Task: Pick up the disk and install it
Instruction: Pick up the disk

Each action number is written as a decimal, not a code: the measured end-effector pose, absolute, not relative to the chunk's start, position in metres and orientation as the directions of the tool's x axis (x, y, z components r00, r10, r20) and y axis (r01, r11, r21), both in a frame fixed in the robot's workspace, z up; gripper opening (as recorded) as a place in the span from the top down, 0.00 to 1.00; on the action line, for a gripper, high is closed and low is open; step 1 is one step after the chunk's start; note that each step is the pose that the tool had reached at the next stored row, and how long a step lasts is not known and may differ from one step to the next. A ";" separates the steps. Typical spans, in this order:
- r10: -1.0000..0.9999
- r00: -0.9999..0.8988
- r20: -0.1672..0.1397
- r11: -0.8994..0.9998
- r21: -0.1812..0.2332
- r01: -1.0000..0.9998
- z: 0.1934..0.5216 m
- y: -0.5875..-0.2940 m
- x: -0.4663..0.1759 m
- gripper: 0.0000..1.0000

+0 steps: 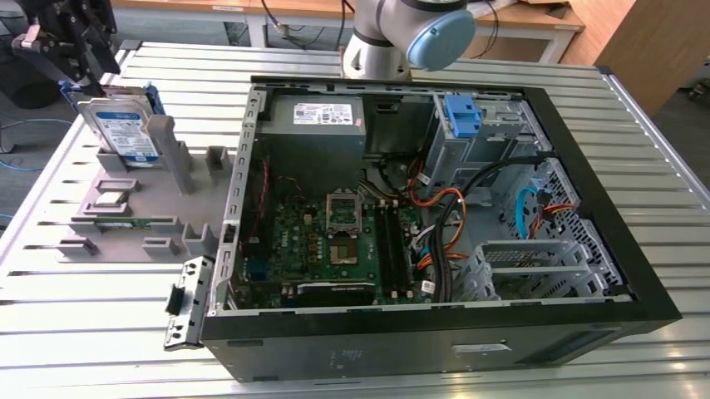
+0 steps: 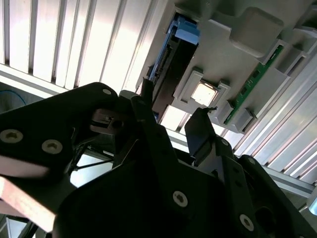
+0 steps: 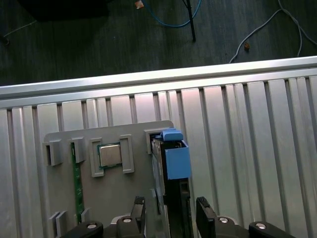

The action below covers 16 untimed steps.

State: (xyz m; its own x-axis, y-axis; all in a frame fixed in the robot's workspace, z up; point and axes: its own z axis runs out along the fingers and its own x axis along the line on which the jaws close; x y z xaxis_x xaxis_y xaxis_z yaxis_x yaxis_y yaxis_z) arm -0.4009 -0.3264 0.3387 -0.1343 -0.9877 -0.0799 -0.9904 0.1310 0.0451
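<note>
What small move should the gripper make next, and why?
Probably lower straight down slightly: the open gripper has the disk lined up between its fingers, but in the exterior view it sits just above the disk standing in the grey holder.

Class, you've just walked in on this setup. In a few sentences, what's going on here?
A robot arm holds its hand open over the disk. The disk stands upright in a grey holder, to the exterior view's left of the open computer case. In the first wrist view the fingers sit on either side of the disk's top edge. The disk is not yet lifted out or installed.
</note>
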 end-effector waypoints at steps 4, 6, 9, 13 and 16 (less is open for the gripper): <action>-0.993 -0.086 -0.084 0.083 0.046 -0.996 0.337 -0.326 -0.401 0.47; -0.994 -0.064 -0.085 0.061 0.046 -0.997 0.336 -0.326 -0.401 0.47; -0.996 -0.041 -0.086 0.037 0.045 -0.998 0.332 -0.326 -0.401 0.47; -0.996 -0.012 -0.086 0.008 0.043 -0.999 0.328 -0.323 -0.401 0.47; -0.996 0.002 -0.086 -0.005 0.043 -0.999 0.326 -0.321 -0.401 0.47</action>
